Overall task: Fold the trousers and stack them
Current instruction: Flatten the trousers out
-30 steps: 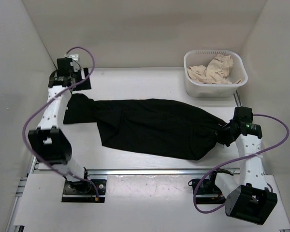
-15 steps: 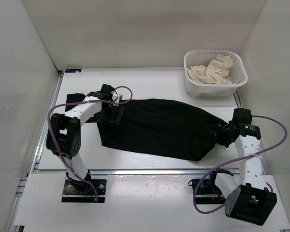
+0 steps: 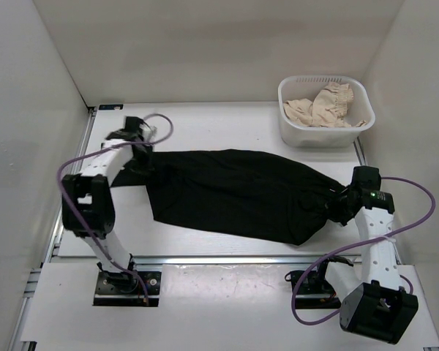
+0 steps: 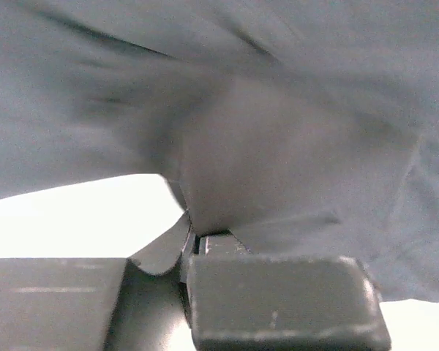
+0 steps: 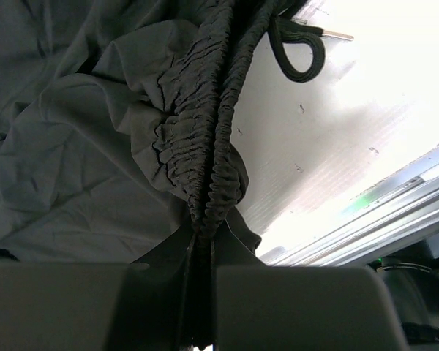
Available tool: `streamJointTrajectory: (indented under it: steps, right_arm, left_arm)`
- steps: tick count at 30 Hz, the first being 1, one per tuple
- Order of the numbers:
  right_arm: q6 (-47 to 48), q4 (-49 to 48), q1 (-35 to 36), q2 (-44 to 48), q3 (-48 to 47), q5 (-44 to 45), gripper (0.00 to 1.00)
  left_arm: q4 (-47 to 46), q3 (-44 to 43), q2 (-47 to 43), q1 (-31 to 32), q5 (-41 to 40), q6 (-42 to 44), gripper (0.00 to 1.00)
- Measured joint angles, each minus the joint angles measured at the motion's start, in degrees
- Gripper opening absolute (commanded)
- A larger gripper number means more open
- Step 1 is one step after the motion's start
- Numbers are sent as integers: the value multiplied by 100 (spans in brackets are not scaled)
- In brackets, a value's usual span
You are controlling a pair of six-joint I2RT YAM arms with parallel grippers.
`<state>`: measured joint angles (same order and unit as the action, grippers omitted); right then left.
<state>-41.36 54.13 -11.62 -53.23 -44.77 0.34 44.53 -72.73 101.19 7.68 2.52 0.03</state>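
Folding looked almost ready to start: the left claw [image 4: 192, 235] was pinched shut on the trousers [image 3: 234, 194] at the leg end, and the right claw [image 5: 203, 235] was shut on the waistband [image 5: 208, 157]. Next, the doubled-in leg probably needed pulling out straight to the left.

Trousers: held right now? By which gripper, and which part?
Both. The right gripper is shut on the trousers' gathered elastic waistband; the left gripper pinches a fold of leg fabric at the opposite end.

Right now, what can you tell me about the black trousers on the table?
The trousers are plain black, soft and wrinkly. They lie stretched sideways across the white table, mostly flat. The right jaws are shut on the bunched elastic waistband, where a drawstring loop sticks out. The left jaws are shut on the fabric at the leg end.
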Motion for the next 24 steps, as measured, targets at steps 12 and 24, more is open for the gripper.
streamJointTrajectory:
  steps: [12, 24]
  right_arm:
    - [326, 313, -111, -37, -632, 234, 0]
    - [614, 448, -258, -597, -1451, 289, 0]
  left_arm:
    - [518, -426, -1725, -2940, -933, -2, 14]
    - [927, -26, -796, -4266, -2109, 0, 16]
